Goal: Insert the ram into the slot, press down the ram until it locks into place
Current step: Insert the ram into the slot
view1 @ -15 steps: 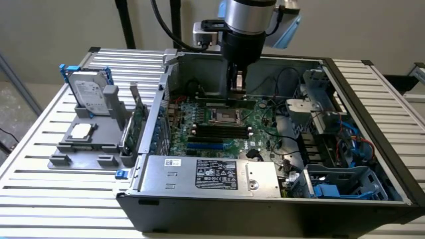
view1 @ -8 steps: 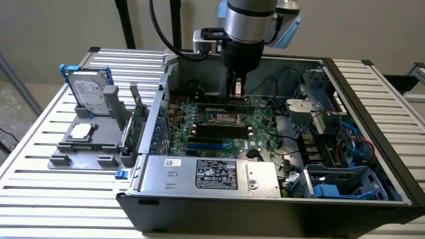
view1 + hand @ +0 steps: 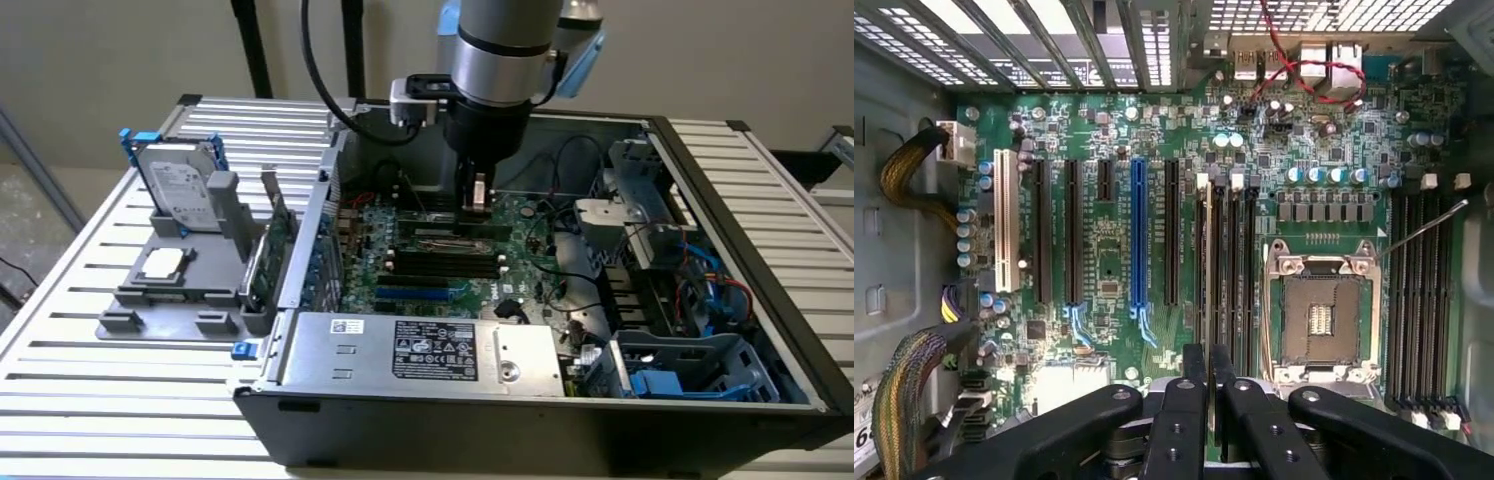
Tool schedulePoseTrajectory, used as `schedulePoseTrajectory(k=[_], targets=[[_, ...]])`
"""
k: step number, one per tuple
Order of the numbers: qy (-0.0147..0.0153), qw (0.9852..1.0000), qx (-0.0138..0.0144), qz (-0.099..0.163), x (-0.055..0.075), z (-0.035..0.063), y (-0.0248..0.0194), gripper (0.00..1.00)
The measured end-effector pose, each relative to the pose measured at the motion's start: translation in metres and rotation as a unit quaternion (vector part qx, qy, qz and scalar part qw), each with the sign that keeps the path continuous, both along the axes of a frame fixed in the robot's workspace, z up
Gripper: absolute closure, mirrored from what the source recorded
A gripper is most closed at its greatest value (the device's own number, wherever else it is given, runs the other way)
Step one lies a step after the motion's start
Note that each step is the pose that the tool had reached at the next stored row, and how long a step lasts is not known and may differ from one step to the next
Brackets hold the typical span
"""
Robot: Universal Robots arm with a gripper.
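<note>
A slatted metal bench (image 3: 80, 350) carries an open computer case (image 3: 400, 440); beside it, nearer one bench edge, sits a grey parts holder (image 3: 167, 290).

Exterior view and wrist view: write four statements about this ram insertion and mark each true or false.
1. The gripper is down inside the open dark grey metal computer case. True.
2. A silver hard drive in a blue bracket stands on the grey plastic fixture. True.
3. The long, thin green ram stick lies on that fixture. False: it stands edge-on between the gripper's fingers, along the parallel black plastic memory slots.
4. A cooler covers the square silver processor socket. False: it is uncovered.
</note>
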State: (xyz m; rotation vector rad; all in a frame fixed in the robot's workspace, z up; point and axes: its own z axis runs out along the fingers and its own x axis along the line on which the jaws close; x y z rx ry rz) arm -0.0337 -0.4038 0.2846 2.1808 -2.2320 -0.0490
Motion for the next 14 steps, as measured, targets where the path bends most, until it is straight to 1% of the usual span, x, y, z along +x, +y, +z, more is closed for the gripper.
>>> schedulePoseTrajectory(k=[5, 11, 14], targets=[[0.0003, 1.0, 0.0, -0.002, 0.0, -0.009, -0.0001, 0.87], [0.0024, 1.0, 0.0, -0.004, 0.0, -0.0184, -0.0001, 0.87], [0.0029, 1.0, 0.0, -0.005, 0.0, -0.0239, -0.0001, 0.87]])
